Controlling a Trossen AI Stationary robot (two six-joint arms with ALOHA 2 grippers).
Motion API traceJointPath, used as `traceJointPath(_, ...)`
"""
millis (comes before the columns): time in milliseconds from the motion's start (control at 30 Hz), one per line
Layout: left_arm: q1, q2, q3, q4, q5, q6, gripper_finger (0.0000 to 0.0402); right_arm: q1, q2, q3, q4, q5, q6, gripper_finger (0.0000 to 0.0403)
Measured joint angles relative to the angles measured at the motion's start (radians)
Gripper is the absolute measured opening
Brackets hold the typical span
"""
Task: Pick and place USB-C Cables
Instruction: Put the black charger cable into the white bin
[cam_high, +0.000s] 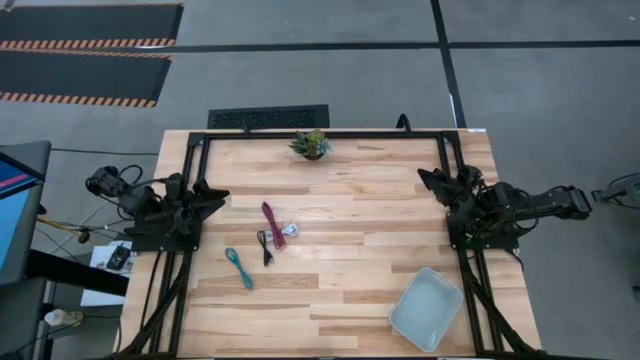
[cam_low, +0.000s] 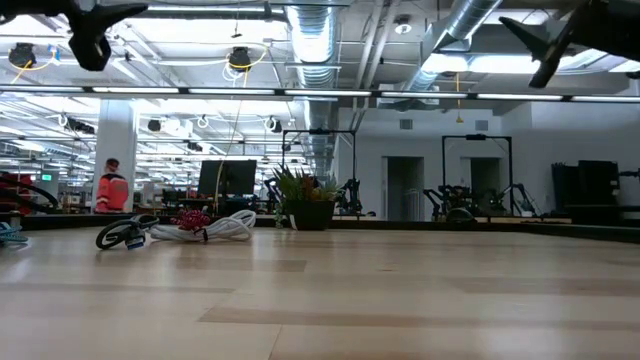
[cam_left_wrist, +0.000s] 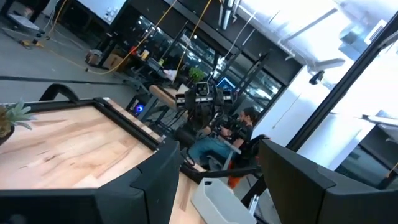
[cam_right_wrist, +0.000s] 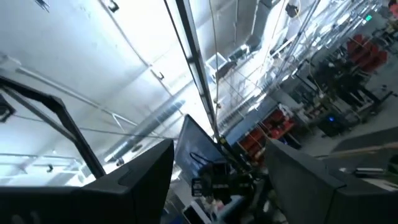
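Observation:
Several small coiled USB-C cables lie on the wooden table left of centre: a maroon one (cam_high: 270, 220), a white one (cam_high: 289, 230), a black one (cam_high: 265, 246) and a teal one (cam_high: 238, 268). In the low view the black (cam_low: 120, 236), maroon (cam_low: 190, 218) and white (cam_low: 226, 226) coils rest flat on the tabletop. My left gripper (cam_high: 218, 195) hangs raised at the table's left edge, open (cam_left_wrist: 217, 149) and facing across the table, with nothing between its fingers. At the right edge my right gripper (cam_high: 428, 180) is raised, open (cam_right_wrist: 219, 146) and tilted up toward the ceiling.
A pale plastic bin (cam_high: 428, 307) sits at the table's near right; the left wrist view shows it too (cam_left_wrist: 221, 202). A small potted plant (cam_high: 311, 143) stands at the middle of the far edge. A black frame (cam_high: 330, 133) runs around the tabletop. People show in the room beyond.

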Motion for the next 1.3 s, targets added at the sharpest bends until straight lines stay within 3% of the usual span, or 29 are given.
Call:
traceJointPath(200, 0.000, 0.141, 0.098, -0.002, 0.000, 0.072, 0.0207, -0.018, 0.006, 0.107, -0.025, -0.012, -0.012, 0.0279)
traceJointPath(400, 0.000, 0.282, 0.242, -0.088, -0.053, 0.129, 0.0207, -0.001, 0.133, 0.395, -0.410, -0.036, -0.094, 0.0279)
traceJointPath(600, 0.000, 0.381, 0.371, -0.221, -0.073, 0.109, 0.0207, 0.005, 0.391, 0.669, -0.862, -0.029, -0.060, 0.0279)
traceJointPath(767, 0.000, 0.425, 0.431, -0.317, -0.065, 0.037, 0.0207, 0.005, 0.674, 0.831, -1.076, -0.085, 0.014, 0.0279)
traceJointPath(1067, 0.000, 0.449, 0.452, -0.507, -0.044, -0.138, 0.0207, 0.003, 1.180, 1.040, -1.146, -0.220, 0.037, 0.0279)
traceJointPath(1133, 0.000, 0.449, 0.452, -0.534, -0.043, -0.172, 0.0207, -0.001, 1.267, 1.078, -1.166, -0.229, 0.079, 0.0279)
traceJointPath(1300, 0.000, 0.462, 0.453, -0.565, -0.007, -0.209, 0.0203, -0.024, 1.452, 1.148, -1.184, -0.363, 0.150, 0.0279)
